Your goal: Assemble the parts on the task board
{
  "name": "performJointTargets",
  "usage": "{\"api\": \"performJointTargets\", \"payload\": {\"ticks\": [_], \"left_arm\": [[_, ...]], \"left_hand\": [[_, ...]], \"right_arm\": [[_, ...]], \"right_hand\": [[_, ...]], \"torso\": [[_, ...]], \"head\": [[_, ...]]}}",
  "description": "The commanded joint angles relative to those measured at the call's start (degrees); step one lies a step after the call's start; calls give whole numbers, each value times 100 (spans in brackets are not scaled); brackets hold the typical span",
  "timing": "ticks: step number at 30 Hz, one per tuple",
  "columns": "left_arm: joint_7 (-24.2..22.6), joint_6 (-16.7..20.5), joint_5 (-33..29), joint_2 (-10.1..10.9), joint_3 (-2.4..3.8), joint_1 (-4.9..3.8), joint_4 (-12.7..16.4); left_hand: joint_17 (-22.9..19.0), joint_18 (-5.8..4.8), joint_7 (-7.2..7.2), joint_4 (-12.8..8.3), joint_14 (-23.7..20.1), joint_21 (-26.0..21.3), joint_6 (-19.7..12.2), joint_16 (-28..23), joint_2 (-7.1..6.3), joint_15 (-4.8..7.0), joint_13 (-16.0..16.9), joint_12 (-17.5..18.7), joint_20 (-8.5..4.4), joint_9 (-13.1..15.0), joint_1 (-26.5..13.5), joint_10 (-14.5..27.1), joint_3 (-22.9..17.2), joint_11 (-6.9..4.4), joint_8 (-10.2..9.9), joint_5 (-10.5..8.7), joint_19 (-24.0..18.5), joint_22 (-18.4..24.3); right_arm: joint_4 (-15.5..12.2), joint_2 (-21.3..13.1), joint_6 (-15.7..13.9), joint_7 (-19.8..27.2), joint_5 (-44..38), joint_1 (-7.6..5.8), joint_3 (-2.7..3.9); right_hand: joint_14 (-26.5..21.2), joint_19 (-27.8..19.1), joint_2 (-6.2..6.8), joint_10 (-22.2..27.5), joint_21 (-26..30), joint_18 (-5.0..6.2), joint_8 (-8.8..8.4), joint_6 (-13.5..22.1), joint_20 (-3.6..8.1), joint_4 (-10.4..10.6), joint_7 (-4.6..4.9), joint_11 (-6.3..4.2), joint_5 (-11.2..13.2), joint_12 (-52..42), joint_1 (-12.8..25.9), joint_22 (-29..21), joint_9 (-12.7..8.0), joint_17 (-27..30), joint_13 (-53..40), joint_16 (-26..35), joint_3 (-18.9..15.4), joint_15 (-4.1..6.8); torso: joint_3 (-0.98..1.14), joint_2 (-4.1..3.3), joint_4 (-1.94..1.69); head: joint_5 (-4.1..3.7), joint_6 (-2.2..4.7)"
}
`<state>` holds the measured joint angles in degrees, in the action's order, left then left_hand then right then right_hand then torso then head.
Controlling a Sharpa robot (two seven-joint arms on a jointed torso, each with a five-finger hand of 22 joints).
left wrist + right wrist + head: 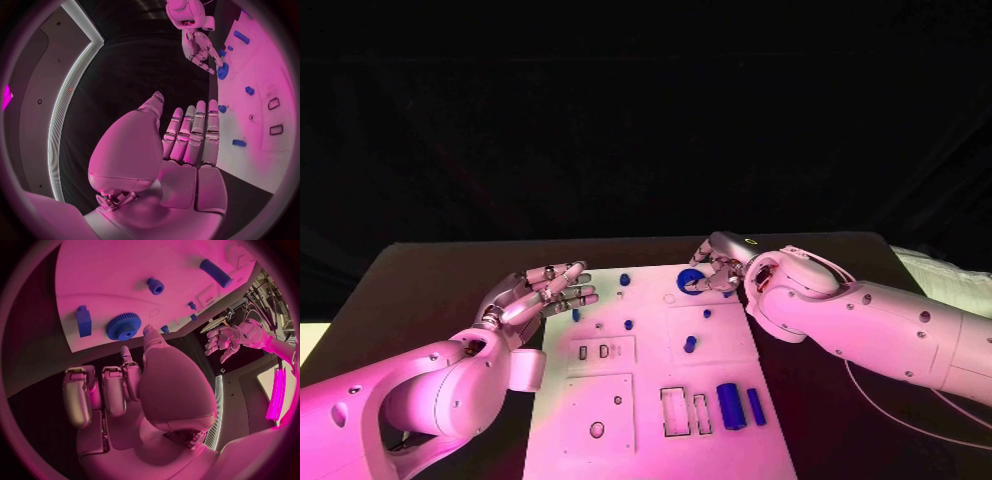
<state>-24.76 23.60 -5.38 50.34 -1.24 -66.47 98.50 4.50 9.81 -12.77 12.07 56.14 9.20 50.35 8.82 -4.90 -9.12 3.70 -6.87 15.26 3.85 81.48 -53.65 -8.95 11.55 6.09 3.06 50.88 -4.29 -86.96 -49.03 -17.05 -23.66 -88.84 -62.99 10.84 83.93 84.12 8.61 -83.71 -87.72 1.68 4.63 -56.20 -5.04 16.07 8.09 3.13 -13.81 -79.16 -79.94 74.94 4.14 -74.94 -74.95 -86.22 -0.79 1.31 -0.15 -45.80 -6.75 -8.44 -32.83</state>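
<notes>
While the right hand [714, 268] sits at the far edge of the flat white rectangular task board [646, 420], its fingertips beside the round blue toothed gear [124, 326], the right wrist view puts its fingers just short of the gear's rim, curled in part and apart from one another, and I cannot tell whether any of them actually touches or grips it. The gear lies flat on the board near that far edge, with a small blue block-shaped part [83, 320] just beside it and a short blue peg [155, 286] standing a little further in. The left hand [538, 292] hovers over the board's left margin, fingers straight and held close together, holding nothing. Towards the near end of the board two long blue cylinders [728, 402] lie by the rectangular slots, still unplaced. The risk, as I judge it, is that a shallow fingertip contact on the toothed rim slips, so the gear slides off the far edge or tilts instead of seating; a sweep of the fingers could also knock the neighbouring block.
</notes>
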Motion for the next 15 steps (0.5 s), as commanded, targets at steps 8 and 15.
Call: {"api": "performJointTargets", "payload": {"ticks": [8, 15], "left_arm": [[29, -143, -29, -7, 5, -2, 7], [39, -146, -29, 1, 5, -2, 13]], "left_hand": [[-11, 56, -155, -48, 7, -27, 3, -31, 31, -19, -9, 5, 14, -9, 28, 28, -16, 4, -35, -27, 40, 9], [-12, 55, -155, -57, 6, -31, 1, -33, 35, -19, -9, 7, 15, -9, 33, 32, -19, 5, -36, -27, 40, 12]], "right_arm": [[177, 107, 175, -141, -176, 17, 0], [254, 165, 313, -140, -172, 46, -1]], "right_hand": [[468, 257, -104, -137, -43, -52, 69, -72, -30, -24, -8, -9, -190, -26, -62, 1008, 14, -815, -560, -46, 71, -30], [471, 263, -146, -136, -48, -54, 93, -111, -27, -62, -16, -16, -194, -31, -112, 1020, 18, -832, -575, -54, 98, -25]], "torso": [[1, 7, -5], [2, 6, 8]], "head": [[7, -39], [25, -59]]}}
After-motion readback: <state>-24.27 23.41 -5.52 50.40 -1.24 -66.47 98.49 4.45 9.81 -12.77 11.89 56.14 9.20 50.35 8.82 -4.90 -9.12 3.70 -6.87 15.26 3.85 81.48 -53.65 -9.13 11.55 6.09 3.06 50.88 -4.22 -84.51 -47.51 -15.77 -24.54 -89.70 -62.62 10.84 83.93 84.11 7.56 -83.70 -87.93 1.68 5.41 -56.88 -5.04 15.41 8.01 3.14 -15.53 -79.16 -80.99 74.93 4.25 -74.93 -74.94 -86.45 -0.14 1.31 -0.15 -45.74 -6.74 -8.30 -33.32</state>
